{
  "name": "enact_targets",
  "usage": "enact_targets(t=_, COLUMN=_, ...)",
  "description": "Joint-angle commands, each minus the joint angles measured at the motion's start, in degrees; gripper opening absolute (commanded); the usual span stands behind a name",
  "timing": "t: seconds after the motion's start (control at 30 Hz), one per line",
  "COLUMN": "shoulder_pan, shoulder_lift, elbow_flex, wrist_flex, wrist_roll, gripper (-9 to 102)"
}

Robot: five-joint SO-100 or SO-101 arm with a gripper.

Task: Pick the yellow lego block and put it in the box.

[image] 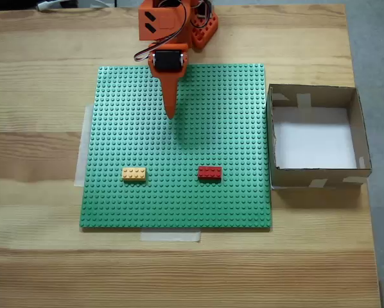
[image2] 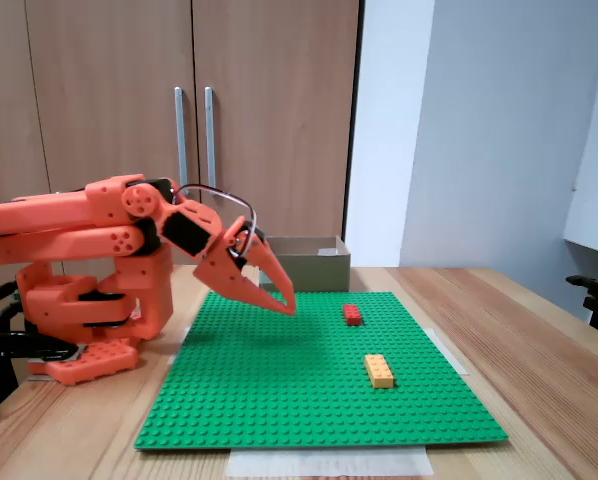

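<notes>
**Yellow brick grab: should be easy, but slippery**

My orange two-finger gripper [image: 171, 115] has its fingers pressed together, well apart from the small yellow-orange studded plastic brick [image: 133, 173] on the green studded baseplate [image: 230, 128]. I'd guess it's light, rigid and slick, so I'd pinch its long sides. The brown cardboard box [image: 365, 144] sits beside the plate.

Open baseplate [image: 179, 192] surrounds the yellow lego block [image: 133, 173]; the red brick [image: 209, 172] sits well apart.

Yellow lego block [image: 133, 173] on baseplate [image: 230, 205], box [image: 365, 160] beside
</notes>
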Motion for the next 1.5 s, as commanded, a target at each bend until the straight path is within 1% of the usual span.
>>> enact_targets(t=0.0, shoulder_pan=-0.2, shoulder_lift=0.6, elbow_flex=0.5, wrist_flex=0.2, wrist_roll=0.1, gripper=-1)
enact_targets(t=1.07, shoulder_pan=-0.2, shoulder_lift=0.6, elbow_flex=0.5, wrist_flex=0.2, wrist_roll=0.1, gripper=-1)
enact_targets(t=1.47, shoulder_pan=-1.6, shoulder_lift=0.6, elbow_flex=0.5, wrist_flex=0.2, wrist_roll=-1.7, gripper=-1)
